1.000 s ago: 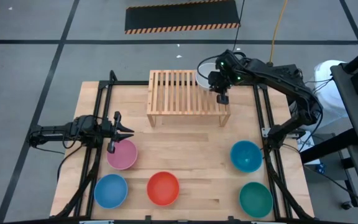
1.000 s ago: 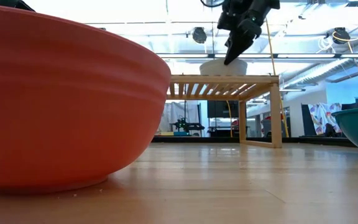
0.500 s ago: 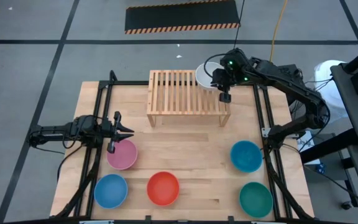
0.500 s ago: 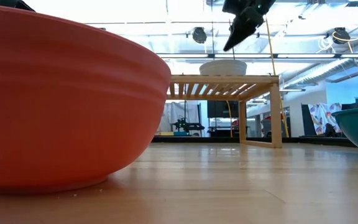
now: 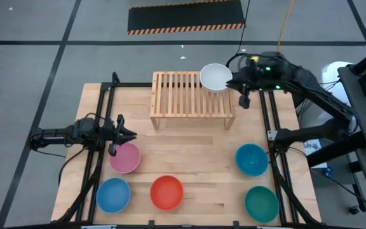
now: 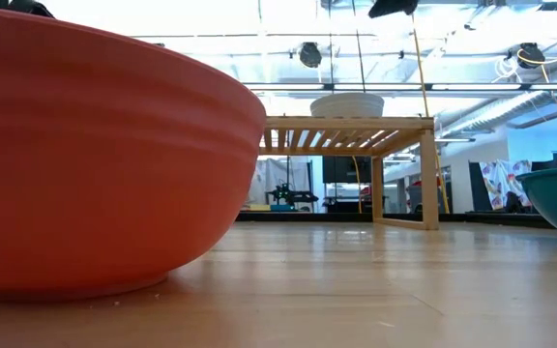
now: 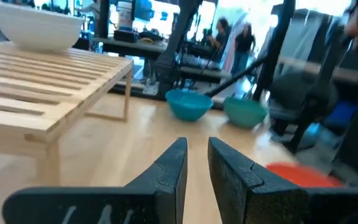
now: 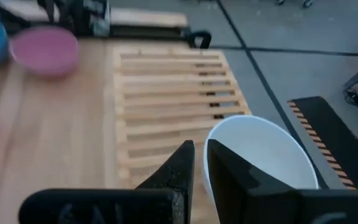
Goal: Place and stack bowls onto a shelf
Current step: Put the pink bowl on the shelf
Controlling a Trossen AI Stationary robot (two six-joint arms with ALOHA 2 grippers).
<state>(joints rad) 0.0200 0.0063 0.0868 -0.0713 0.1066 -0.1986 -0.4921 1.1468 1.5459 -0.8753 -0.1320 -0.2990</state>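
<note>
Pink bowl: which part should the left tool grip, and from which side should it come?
Probably the rim of the pink bowl on its far side, from above. It sits upright, mouth open, and the left tool hovers at that edge. One finger would go inside, one outside.

Overhead, table-level, perhaps two wrist-mounted views

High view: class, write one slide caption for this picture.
White bowl sits on the shelf's far right corner; right gripper beside it, left gripper by the pink bowl.
</note>
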